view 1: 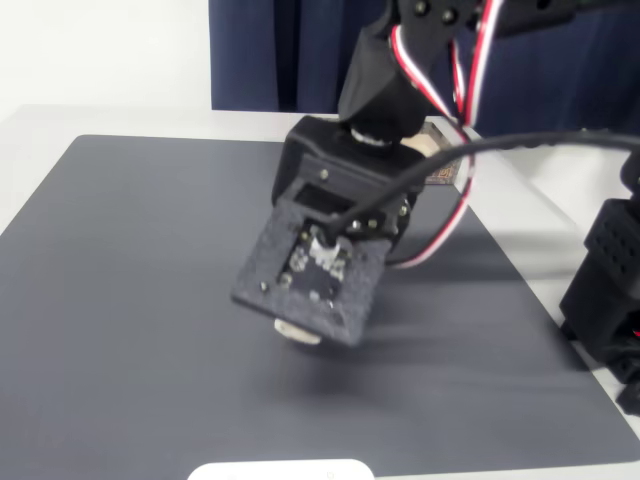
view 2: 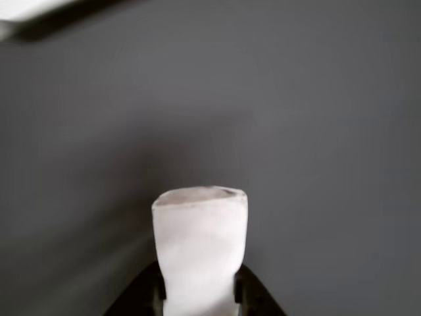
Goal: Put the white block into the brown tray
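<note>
Clamped between the two dark fingers [view 2: 148,296] at the bottom of the wrist view, the white block [view 2: 200,250] is seen standing out ahead of the camera, its rounded end pointing toward the dark grey mat [view 2: 316,131] beyond; the fingers are drawn in narrow against its two sides, so the block is judged to be firmly held. In the fixed view, the nearest thing is a flat white rounded-edge object [view 1: 282,470] lying at the front edge of the worktop [view 1: 40,125], apart from the arm. Behind it, the gripper [view 1: 310,286] is seen tilted down over the middle of the mat, and a pale end of the block [view 1: 298,333] is visible just under the black camera plate, lifted a little above the mat with a soft shadow cast below it. Farther back, half hidden behind the arm [view 1: 390,90], a piece of the brown tray [view 1: 440,160] is made out at the rear edge of the mat, its pale inside and dark wall barely shown. The carrying step is judged to be in hand: the block is grasped and raised, not yet delivered. The next move calls for the block to be carried rearward over the tray's wall, lowered to the cream inside, and only then released.
</note>
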